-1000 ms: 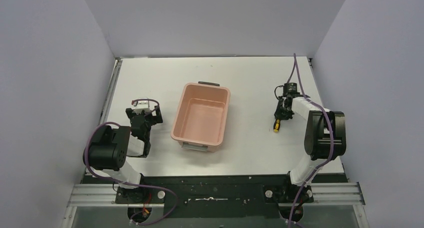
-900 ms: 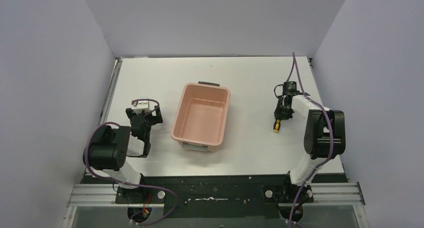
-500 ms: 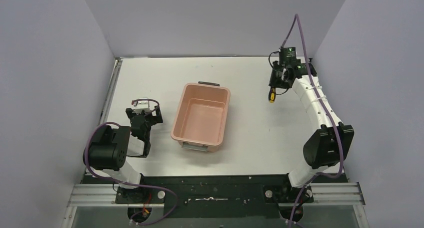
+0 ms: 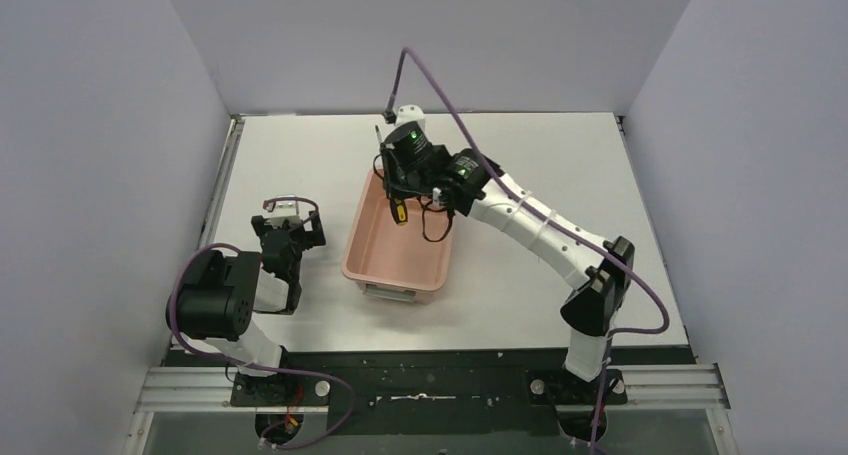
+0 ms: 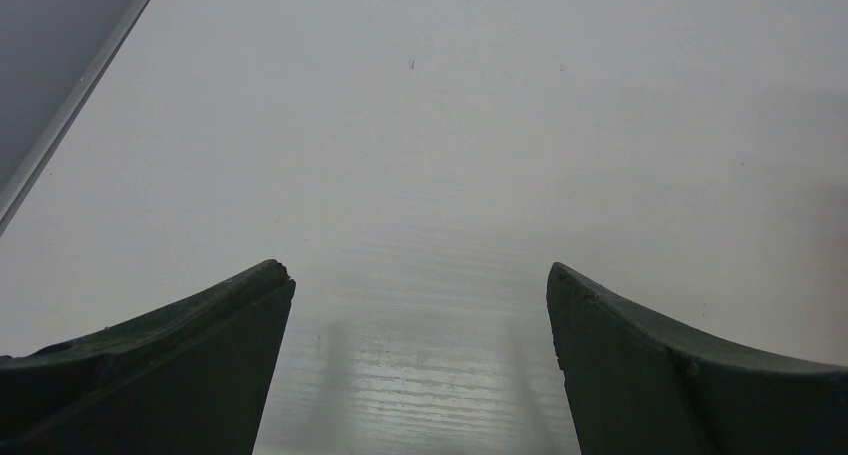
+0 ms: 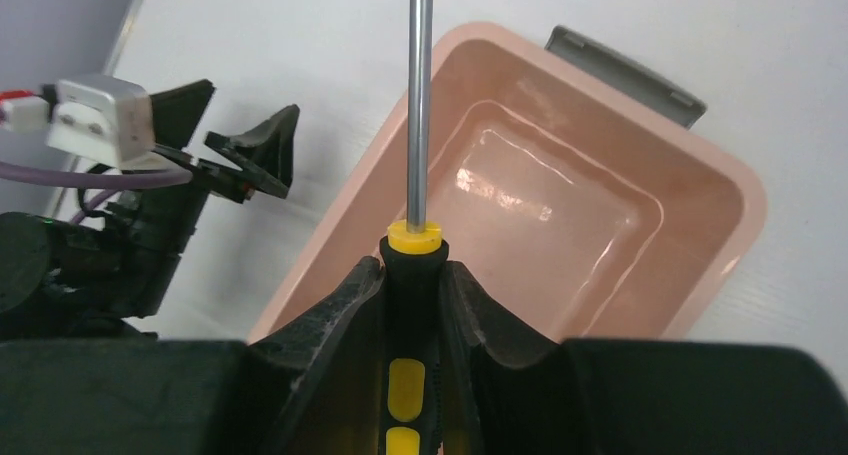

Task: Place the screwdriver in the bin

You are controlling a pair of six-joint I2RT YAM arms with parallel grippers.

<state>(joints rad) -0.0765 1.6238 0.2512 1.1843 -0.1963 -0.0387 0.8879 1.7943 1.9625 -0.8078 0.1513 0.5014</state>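
Note:
The salmon-pink bin (image 4: 370, 267) stands mid-table and is empty; the right wrist view shows it too (image 6: 700, 275). My right gripper (image 4: 398, 187) is shut on the screwdriver (image 4: 399, 213) and holds it above the bin's far end. In the right wrist view the yellow-and-black handle (image 6: 410, 265) sits clamped between my fingers, the thin shaft pointing away over the bin's rim. My left gripper (image 4: 288, 233) is open and empty, left of the bin; its wrist view shows only bare table between the fingertips (image 5: 270, 285).
Grey walls enclose the white table on three sides. The bin has a grey handle (image 6: 625, 75) at its far short end. The left arm's body (image 6: 90, 255) lies just left of the bin. A purple cable (image 4: 440, 85) arcs above the right arm.
My right arm has swung left from the table's right side, carrying the screwdriver up and across until it hangs over the bin's far end. The left arm has not moved.

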